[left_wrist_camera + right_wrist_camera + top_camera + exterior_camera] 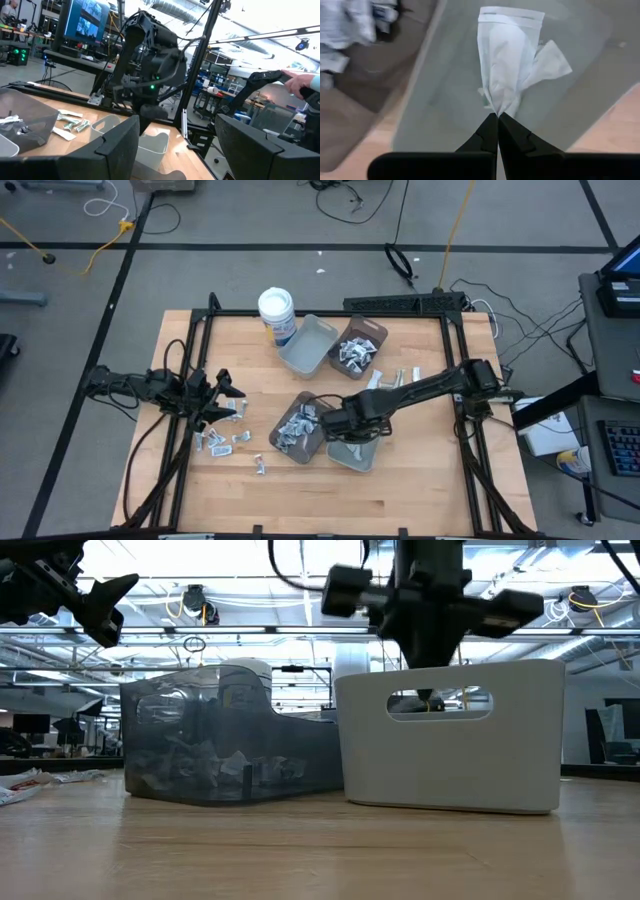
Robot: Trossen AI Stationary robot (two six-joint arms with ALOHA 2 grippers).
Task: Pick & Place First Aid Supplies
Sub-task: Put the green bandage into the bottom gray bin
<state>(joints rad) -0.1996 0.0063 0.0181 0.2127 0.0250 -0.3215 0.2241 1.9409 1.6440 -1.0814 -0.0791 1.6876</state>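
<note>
White packet (512, 60) — in right claw (497, 116)

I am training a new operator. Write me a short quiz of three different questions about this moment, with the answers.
1. True or false: the right gripper is shut on a white packet.
2. Over which tray does the right gripper hang? A) the near grey tray; B) the brown tray of packets; C) the far grey tray.
3. Fill in: the left gripper is ____, with nothing in it, near the loose packets on the table.

Key: 1 true; 2 A; 3 open.
</note>
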